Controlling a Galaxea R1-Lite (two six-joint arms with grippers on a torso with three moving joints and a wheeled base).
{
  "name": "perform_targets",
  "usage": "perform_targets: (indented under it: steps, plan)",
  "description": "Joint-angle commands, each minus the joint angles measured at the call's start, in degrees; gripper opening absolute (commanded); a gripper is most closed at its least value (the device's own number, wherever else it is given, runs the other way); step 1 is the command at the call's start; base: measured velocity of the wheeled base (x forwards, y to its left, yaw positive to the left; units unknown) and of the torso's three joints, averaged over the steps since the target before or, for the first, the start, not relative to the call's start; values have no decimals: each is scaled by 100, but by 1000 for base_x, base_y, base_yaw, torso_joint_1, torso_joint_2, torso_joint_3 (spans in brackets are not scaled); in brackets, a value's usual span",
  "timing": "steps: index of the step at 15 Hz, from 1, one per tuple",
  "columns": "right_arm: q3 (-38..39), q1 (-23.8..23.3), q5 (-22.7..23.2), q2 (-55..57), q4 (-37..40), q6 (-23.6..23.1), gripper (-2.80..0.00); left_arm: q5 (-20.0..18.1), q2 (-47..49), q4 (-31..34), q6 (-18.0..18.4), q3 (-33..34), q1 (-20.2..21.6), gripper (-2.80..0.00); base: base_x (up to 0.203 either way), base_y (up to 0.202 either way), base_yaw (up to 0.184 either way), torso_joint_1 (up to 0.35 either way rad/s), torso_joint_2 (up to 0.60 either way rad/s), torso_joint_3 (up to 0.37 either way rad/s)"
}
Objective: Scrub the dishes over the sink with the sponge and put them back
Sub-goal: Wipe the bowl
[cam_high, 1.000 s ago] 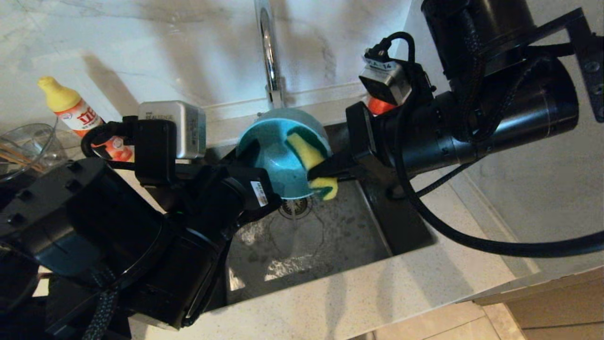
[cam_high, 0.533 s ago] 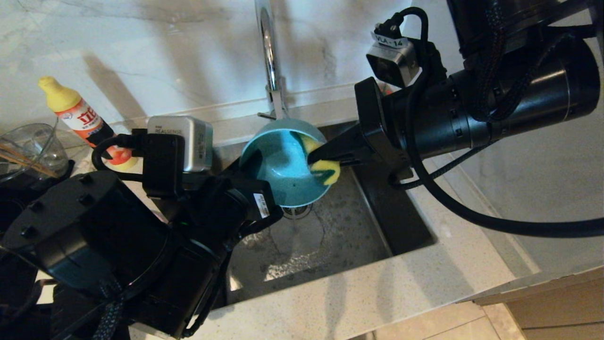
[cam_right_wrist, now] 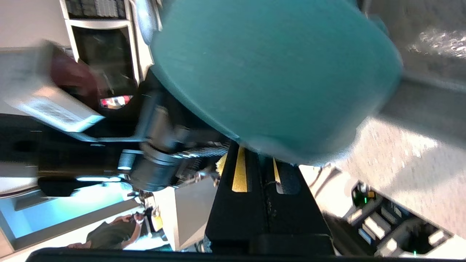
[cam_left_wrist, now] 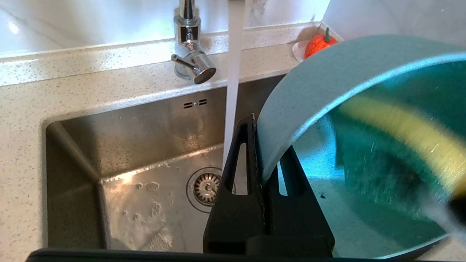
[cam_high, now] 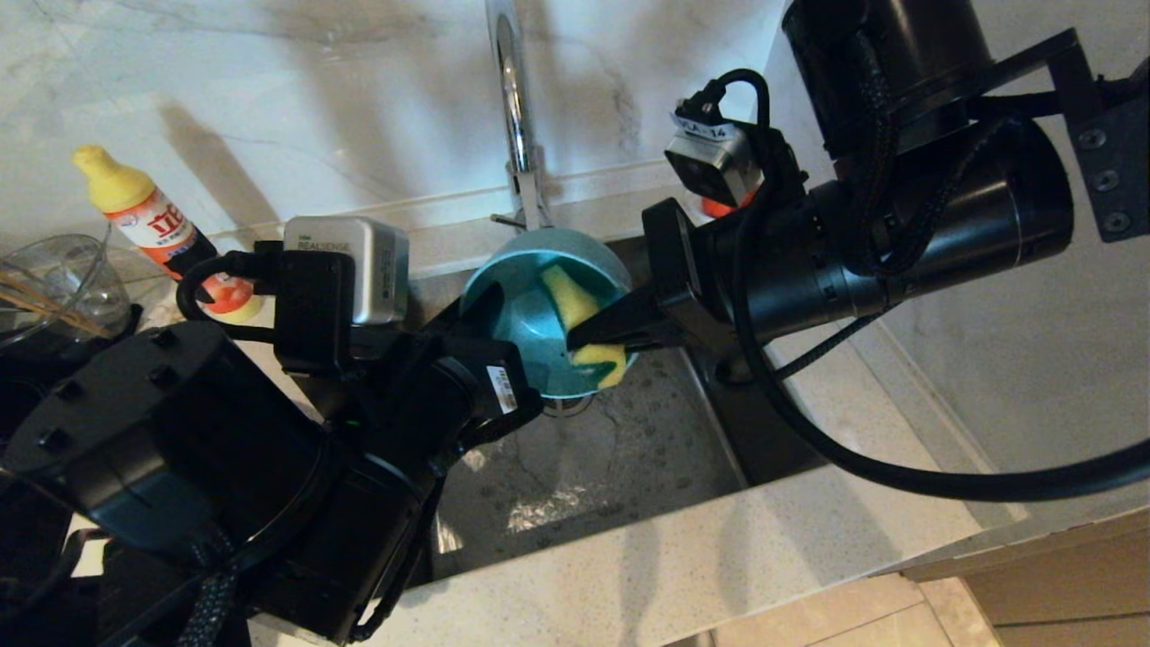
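Tilted over the sink (cam_high: pixel 629 449) is the teal-blue bowl (cam_high: pixel 512 310), its hollow facing me. My left gripper (cam_left_wrist: pixel 260 145) is shut on the bowl's rim (cam_left_wrist: pixel 291 120), one finger outside and one inside. The yellow and green sponge (cam_high: pixel 575 310) lies against the inside of the bowl, with my right gripper (cam_high: pixel 586 340) shut on it. In the right wrist view the bowl's outer wall (cam_right_wrist: pixel 273 72) fills the top, and the sponge (cam_right_wrist: pixel 240 171) shows through the finger slots. Chopsticks (cam_high: pixel 36 301) lie at the far left. The pink plate is out of view.
Water (cam_left_wrist: pixel 233 72) runs from the chrome faucet (cam_high: pixel 514 108) down to the strainer drain (cam_left_wrist: pixel 205 185). A dish soap bottle (cam_high: pixel 148 220) and a clear glass bowl (cam_high: pixel 54 270) stand on the left counter. A small red-orange thing (cam_left_wrist: pixel 318 43) sits behind the sink.
My right gripper swept the sponge up along the bowl's right side, then back down and toward the bowl's middle. The left gripper still holds the bowl, which sits slightly lower and further right than a second ago.
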Motion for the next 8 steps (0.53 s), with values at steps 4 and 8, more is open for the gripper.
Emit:
perform_targets:
  steps: [4,8]
  plan:
    - [364,-109,-4,-362,211,18,-280,44,-70,-24,10,-118,26,-280,0,0,0,0,0,0]
    - [438,-145,-6,-736,165,-68,-280,62,32,-24,-9,-30,53,-280,0,0,0,0,0,0]
